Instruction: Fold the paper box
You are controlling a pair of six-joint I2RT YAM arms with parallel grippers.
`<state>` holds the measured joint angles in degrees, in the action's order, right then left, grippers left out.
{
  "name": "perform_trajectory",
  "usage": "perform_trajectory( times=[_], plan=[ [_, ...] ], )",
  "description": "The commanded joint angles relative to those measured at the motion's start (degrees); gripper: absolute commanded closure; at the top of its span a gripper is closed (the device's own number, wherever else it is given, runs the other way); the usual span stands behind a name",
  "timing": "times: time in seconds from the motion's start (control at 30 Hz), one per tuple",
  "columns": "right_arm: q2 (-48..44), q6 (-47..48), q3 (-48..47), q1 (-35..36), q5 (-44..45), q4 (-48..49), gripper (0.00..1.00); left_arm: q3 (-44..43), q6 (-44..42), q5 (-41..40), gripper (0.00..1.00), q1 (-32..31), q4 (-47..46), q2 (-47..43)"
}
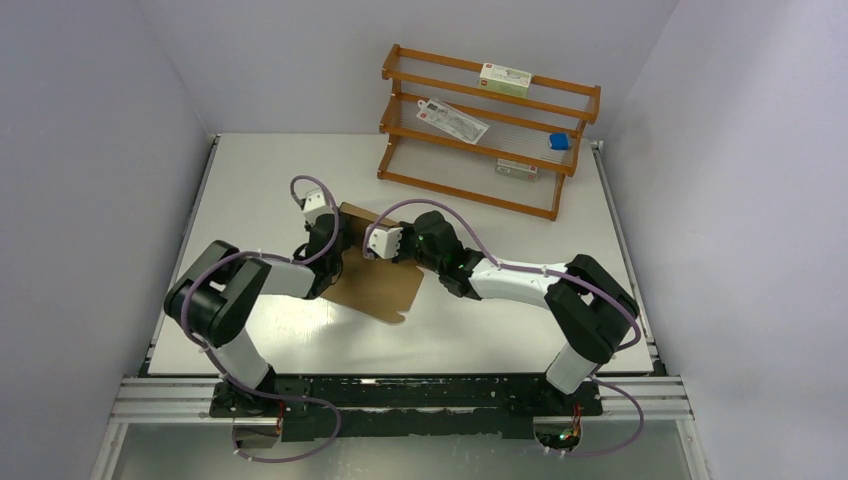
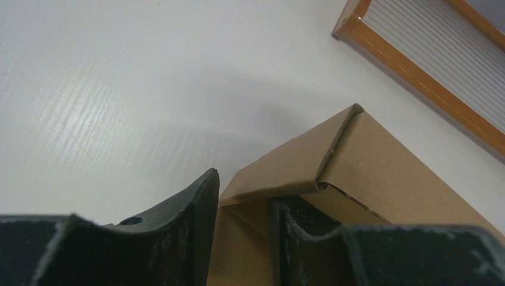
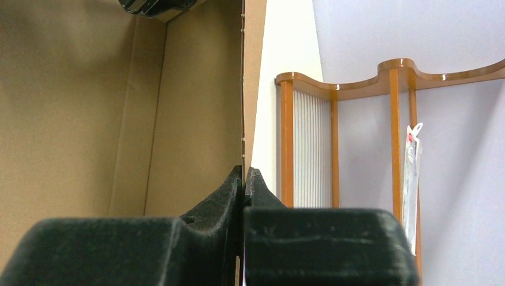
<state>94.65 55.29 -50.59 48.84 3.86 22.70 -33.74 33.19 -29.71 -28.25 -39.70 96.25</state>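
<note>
The paper box (image 1: 378, 288) is plain brown cardboard in the middle of the table, partly folded, with its far side raised and a near flap lying flat. My left gripper (image 1: 326, 243) is at its left far corner. In the left wrist view the gripper (image 2: 241, 205) is closing on a folded wall of the box (image 2: 381, 173), with one finger under a turned-in flap. My right gripper (image 1: 388, 240) is at the raised far edge. In the right wrist view the gripper (image 3: 244, 179) is shut on the thin edge of an upright panel (image 3: 89, 107).
An orange wooden rack (image 1: 470, 193) stands at the back right, close behind the box. It holds a white and green carton (image 1: 505, 77), a flat packet (image 1: 452, 118) and a small blue object (image 1: 560, 142). The rack also shows in the wrist views (image 3: 309, 143) (image 2: 417, 65).
</note>
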Motion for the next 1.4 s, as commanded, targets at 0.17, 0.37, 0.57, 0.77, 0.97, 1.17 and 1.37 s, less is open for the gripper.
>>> perform_trajectory(
  times=[0.17, 0.37, 0.57, 0.77, 0.97, 1.17, 1.37],
  plan=[
    [1.06, -1.76, 0.65, 0.12, -2.00, -8.68, 1.00, 0.10, 1.55, 0.45, 0.66, 2.23, -8.63, 6.06],
    [1.06, -1.84, 0.60, 0.12, -2.07, -8.98, 1.00, -1.04, 4.61, -5.36, 0.81, 2.25, -6.61, 6.74],
    [1.28, -2.02, 0.59, 0.12, -2.40, -9.29, 1.00, -4.33, 8.78, -14.01, 0.90, 1.27, 4.42, 6.10],
    [1.31, -2.03, 0.41, 0.10, -2.41, -9.58, 1.00, -7.52, 11.78, -16.02, 0.87, 0.74, 11.74, 7.88],
    [1.64, -1.63, 0.04, 0.12, -1.84, -9.25, 1.00, -4.16, 8.94, -7.03, 0.69, 0.91, 8.54, 3.66],
    [1.57, -0.94, -0.30, 0.04, -1.23, -8.74, 0.99, -3.68, 7.27, 1.20, 0.47, 1.99, 16.79, -2.54],
    [1.50, 0.61, -0.82, 0.03, -1.13, -7.95, 0.96, 0.88, 6.68, 11.92, 0.32, 5.36, 20.76, -12.69]
  ],
)
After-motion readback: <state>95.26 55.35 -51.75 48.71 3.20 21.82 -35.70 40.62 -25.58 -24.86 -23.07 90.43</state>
